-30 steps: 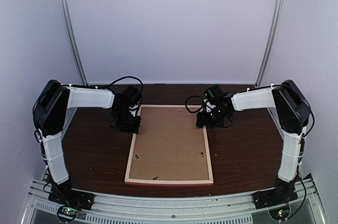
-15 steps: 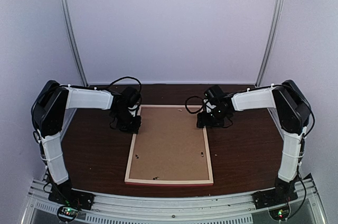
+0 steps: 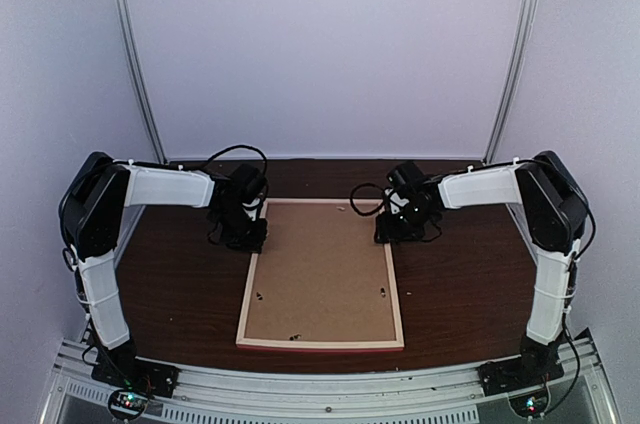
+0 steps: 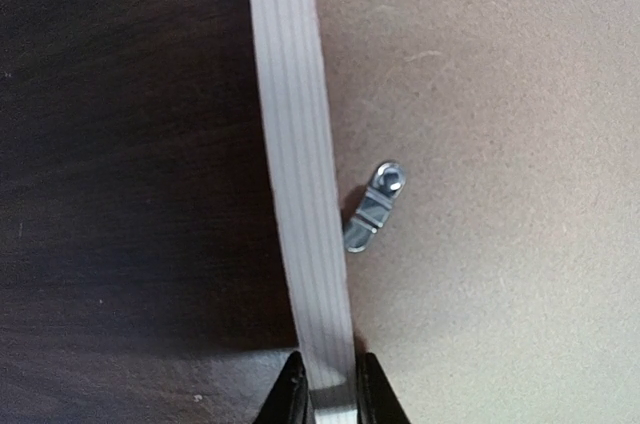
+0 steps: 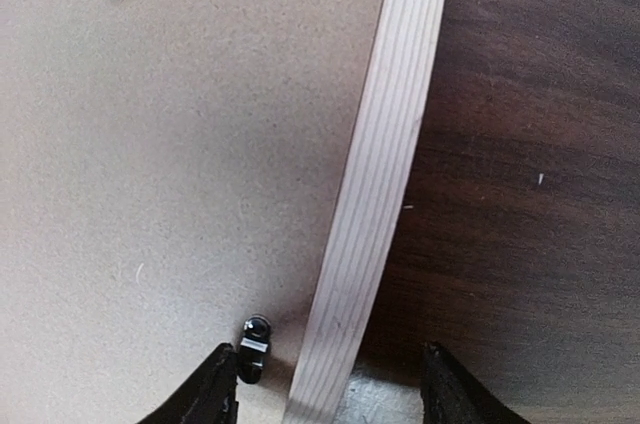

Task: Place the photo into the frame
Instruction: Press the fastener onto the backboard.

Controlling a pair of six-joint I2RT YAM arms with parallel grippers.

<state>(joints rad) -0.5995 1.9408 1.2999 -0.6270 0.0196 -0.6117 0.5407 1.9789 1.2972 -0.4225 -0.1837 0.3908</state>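
**A:** how far's the bot w/ this one?

**B:** hard to call tbh. Left arm [image 3: 165, 184] is out by the far corner, and the left jaws are pinching the pale wood of the frame [image 3: 320, 343] on its left rail, w/ a turn clip [image 4: 372, 212] just beside. The frame lies face down mid-surface [image 3: 180, 274], w/ the brown backing board [image 3: 320, 264] sitting inside the rim.

**A:** and the photo?

**B:** not visible anywhere. Under the board or out of shot, can't tell. On the right arm [image 3: 480, 184], the right jaws are spread wide, straddling the right rail and touching nothing afaict. There's a dark clip [image 5: 255, 334] by the inner finger.

**A:** so done or not?

**B:** can't confirm imo. If the photo isn't in, then the board comes out, photo goes in, board back, clips turned. So prob lots left.
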